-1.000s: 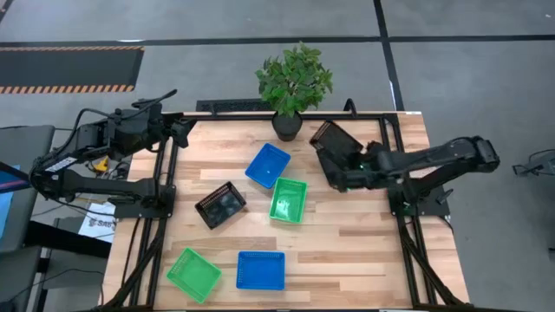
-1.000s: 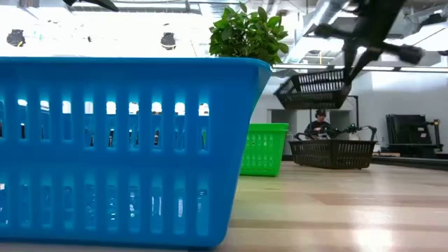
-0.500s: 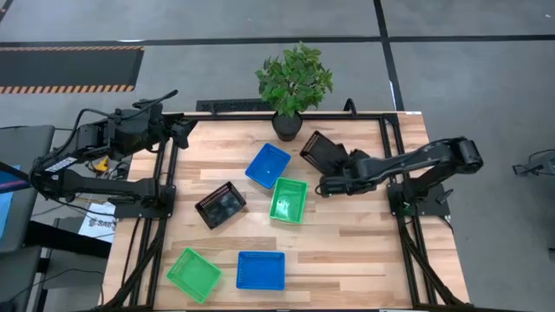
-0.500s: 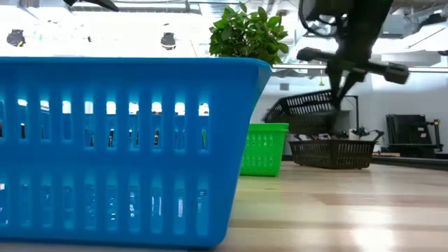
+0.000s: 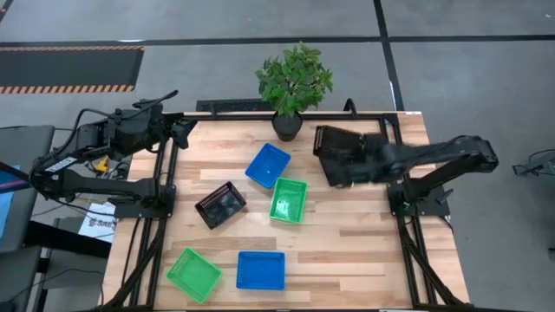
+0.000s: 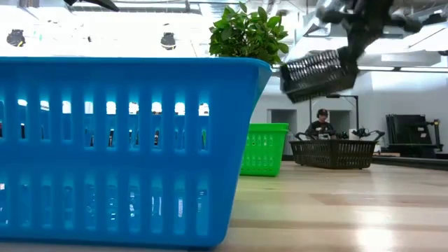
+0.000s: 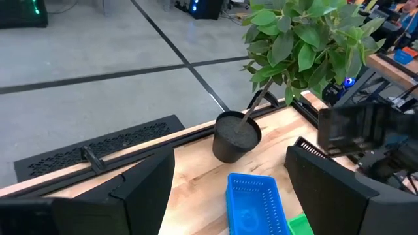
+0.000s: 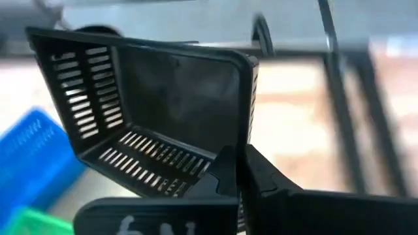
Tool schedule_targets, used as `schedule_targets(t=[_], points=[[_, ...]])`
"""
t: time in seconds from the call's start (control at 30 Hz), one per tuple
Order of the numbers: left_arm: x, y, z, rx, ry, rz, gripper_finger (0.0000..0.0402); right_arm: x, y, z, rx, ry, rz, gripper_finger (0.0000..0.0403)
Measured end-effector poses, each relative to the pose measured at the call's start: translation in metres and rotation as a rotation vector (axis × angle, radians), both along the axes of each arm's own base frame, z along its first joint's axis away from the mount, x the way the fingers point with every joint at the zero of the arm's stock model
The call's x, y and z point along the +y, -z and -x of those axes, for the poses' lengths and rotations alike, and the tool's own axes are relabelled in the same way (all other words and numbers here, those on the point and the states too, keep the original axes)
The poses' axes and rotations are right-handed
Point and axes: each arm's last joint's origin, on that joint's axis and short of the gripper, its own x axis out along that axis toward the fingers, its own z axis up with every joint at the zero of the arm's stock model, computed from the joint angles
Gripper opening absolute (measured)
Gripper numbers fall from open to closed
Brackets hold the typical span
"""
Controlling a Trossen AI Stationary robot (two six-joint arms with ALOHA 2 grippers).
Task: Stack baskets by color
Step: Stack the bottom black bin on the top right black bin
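My right gripper [image 5: 355,162] is shut on a black basket [image 5: 336,143], held high over the table's far right; the low view shows this basket [image 6: 318,73] tilted in the air. Below it a second black basket [image 6: 332,152] rests on its bottom on the table. A third black basket [image 5: 219,204] lies left of the middle. Two blue baskets [image 5: 267,165] [image 5: 260,269] and two green baskets [image 5: 288,199] [image 5: 192,274] lie apart on the wood. My left gripper [image 5: 179,130] waits open at the far left corner. My right gripper pinches one side wall [image 8: 243,140] of the black basket at its rim, one finger inside the basket and one outside. The fingers come slanting down from the table's right side. The basket is lifted clear and tilted, its solid bottom and far walls showing beyond the fingers.
A potted green plant [image 5: 293,82] stands at the far edge's middle. Black frame rails run along the table's left [image 5: 165,173] and right [image 5: 401,208] sides. A person [image 6: 322,124] sits in the room behind. Bare wood lies at the near right [image 5: 364,260].
My right gripper swung with the black basket toward the table's middle and sank, then drew back toward the right and rose higher than before. Its wrist rolled, so the basket has turned about in the air and now sits squarer to the table.
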Motion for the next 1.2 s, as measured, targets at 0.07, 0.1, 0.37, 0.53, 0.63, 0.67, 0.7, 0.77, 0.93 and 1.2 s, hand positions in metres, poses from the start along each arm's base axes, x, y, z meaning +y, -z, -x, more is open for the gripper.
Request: schedule_targets(t=[0.07,0.1,0.37,0.53,0.63,0.67,0.7,0.77,0.93,1.2], points=[[0.000,0.000,0.000,0.000,0.000,0.000,0.0281,-0.014,-0.020,0.002,0.123,-0.131,0.013,0.0004],[0.000,0.000,0.000,0.000,0.000,0.000,0.0281,-0.022,-0.027,0.003,0.198,-0.202,0.010,0.0004],[0.000,0.000,0.000,0.017,0.003,-0.018,0.0281,-0.072,-0.043,-0.005,0.753,-0.823,-0.057,0.0002],[0.000,0.000,0.000,0.018,0.003,-0.017,0.0281,-0.095,-0.030,-0.022,0.805,-1.152,-0.102,0.0002],[0.000,0.000,0.000,0.018,0.003,-0.017,0.0281,-0.110,-0.019,-0.031,0.885,-1.216,-0.125,0.0002],[0.000,0.000,0.000,0.018,0.003,-0.017,0.0281,-0.115,-0.014,-0.033,0.908,-1.226,-0.144,0.0002],[0.000,0.000,0.000,0.018,0.002,-0.017,0.0281,-0.120,-0.010,-0.035,0.932,-1.239,-0.166,0.0002],[0.000,0.000,0.000,0.020,0.002,-0.016,0.0281,-0.128,0.000,-0.038,0.979,-1.265,-0.227,0.0002],[0.000,0.001,0.000,0.023,0.006,-0.009,0.0281,-0.132,0.017,-0.048,1.011,-1.306,-0.328,0.0002],[0.000,0.001,0.000,0.023,0.007,-0.009,0.0281,-0.101,0.031,-0.070,0.992,-1.424,-0.370,0.0002]])
